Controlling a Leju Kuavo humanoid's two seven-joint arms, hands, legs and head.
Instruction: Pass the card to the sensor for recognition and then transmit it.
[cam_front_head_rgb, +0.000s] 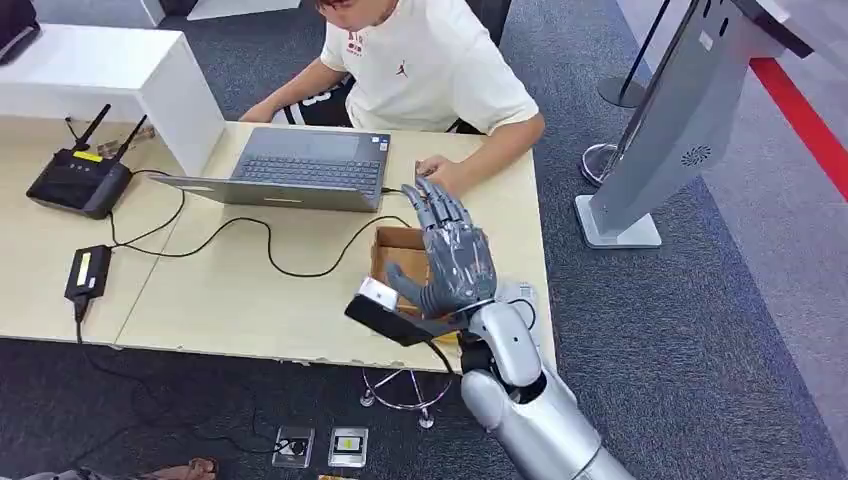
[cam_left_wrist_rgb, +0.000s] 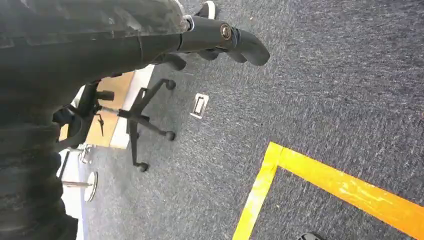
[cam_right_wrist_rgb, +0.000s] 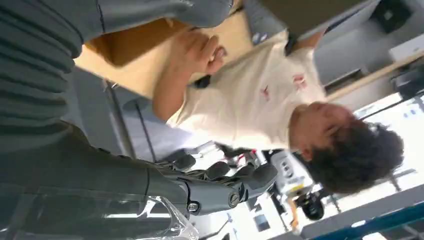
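In the head view, the right hand (cam_front_head_rgb: 447, 247) is seen raised over the near right part of the wooden table (cam_front_head_rgb: 250, 300), just above an open cardboard box (cam_front_head_rgb: 396, 252). Its fingers are spread and stretched toward the person (cam_front_head_rgb: 430, 70) seated at the far side, and nothing is grasped in them. A small white piece (cam_front_head_rgb: 378, 292) is seen beside the thumb, on the black block at the wrist; whether this is the card cannot be told, and the card is not made out elsewhere on the table. A grey laptop (cam_front_head_rgb: 290, 168) is placed in front of the person, whose one hand rests beside it. A black router (cam_front_head_rgb: 80, 180) and a small black device with a yellow label (cam_front_head_rgb: 88, 270) are set at the left of the table, joined by black cables.

In the left wrist view, the left hand (cam_left_wrist_rgb: 215, 42) is hung over grey carpet (cam_left_wrist_rgb: 325, 90) marked with yellow tape (cam_left_wrist_rgb: 345, 185); its fingers are loosely bent and apart, and nothing is held.

In the right wrist view, the right hand's fingers (cam_right_wrist_rgb: 225, 182) are shown extended and empty, with the person's white shirt (cam_right_wrist_rgb: 255, 100) and hand (cam_right_wrist_rgb: 197, 50) beyond.
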